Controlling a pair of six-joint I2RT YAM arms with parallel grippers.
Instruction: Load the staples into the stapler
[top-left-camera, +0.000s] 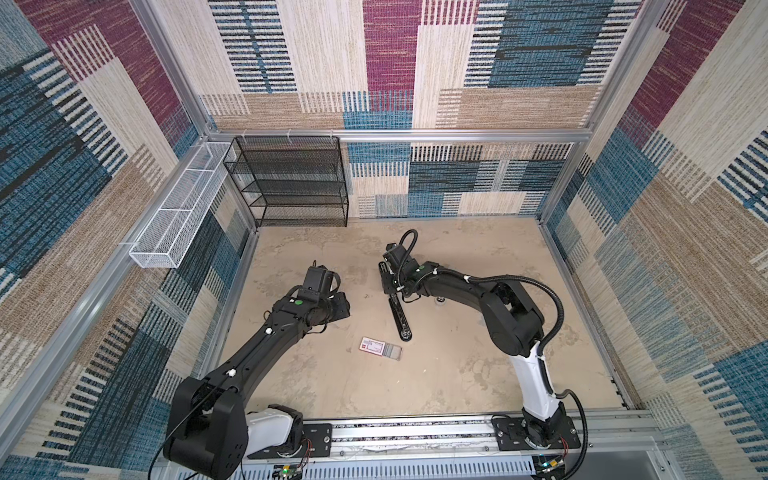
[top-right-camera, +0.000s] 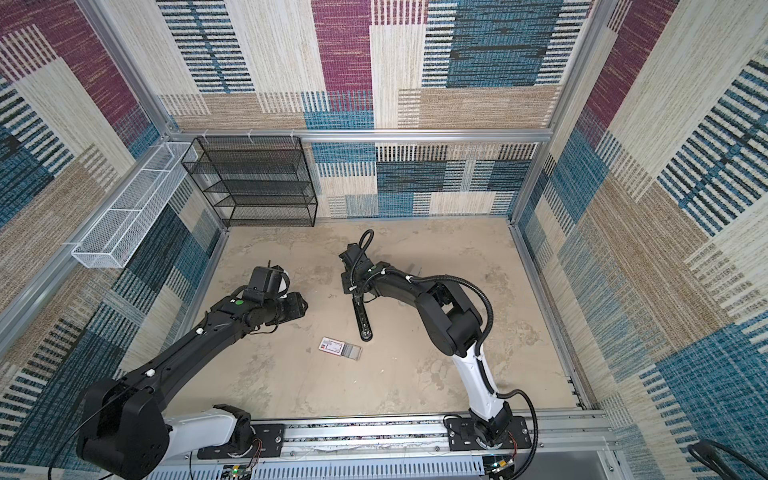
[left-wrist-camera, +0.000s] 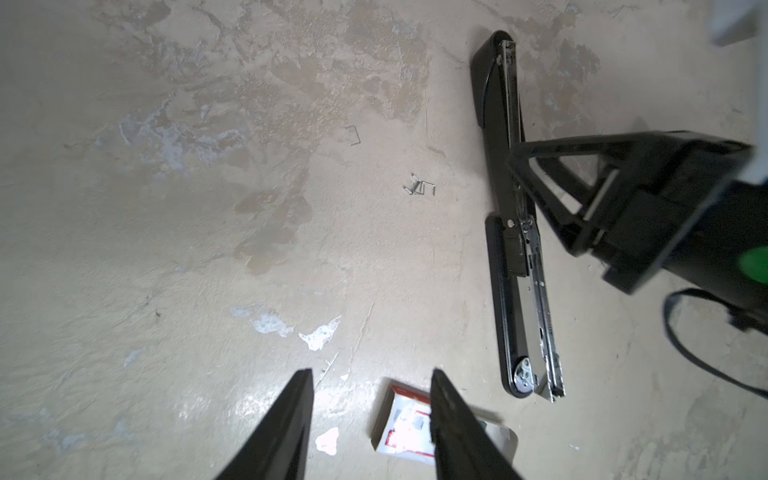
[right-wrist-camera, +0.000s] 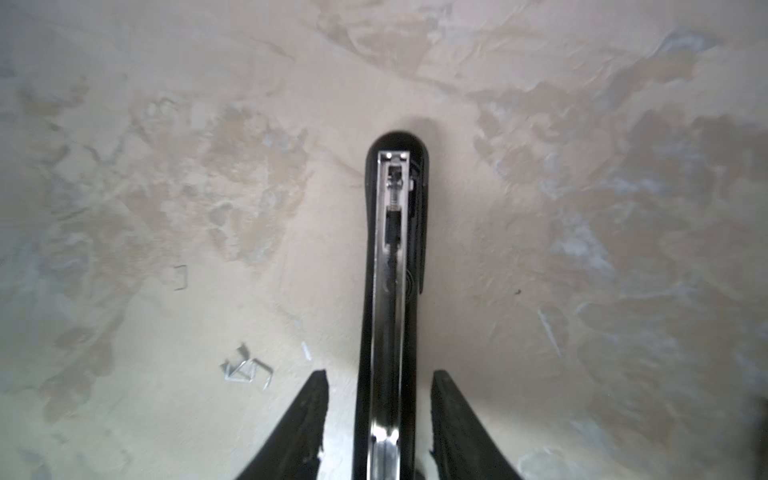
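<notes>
**L gripper** (left-wrist-camera: 372, 372): fingers apart, nothing btw them. Hangs over the table (top-left-camera: 457, 374), well left of the stapler (top-left-camera: 398, 309) in both top views.

**Loose staples** (left-wrist-camera: 419, 189): a few bent singles on the table, left of the stapler's hinge, btw it and L gripper. Scrap, in my judgement.

**Box** (top-left-camera: 374, 345): flat on the table, just left of the stapler's near end, not touching it. Tray slid partly out. The staples (top-left-camera: 392, 353) show as grey strips at the open end, the end closer to the stapler. In L wrist view one L finger covers part of the box; can't tell my height above it.

**Stapler**: opened out, both halves in line.
- Near half carries a bright metal rail (the magazine, I take it).
- Far half is the black cover w/ metal inset + spring.
- No strip seen in either, so it reads as unloaded.

**R gripper** (right-wrist-camera: 380, 374): jaws apart, straddling the stapler's far half, gap on both sides, clamped on nothing.

**Progress (est.)**
- Done: stapler open, box open.
- Left: pick a strip from the box, seat it in the rail, swing the cover shut.
- About a third through; the fiddly part is all ahead.
</notes>
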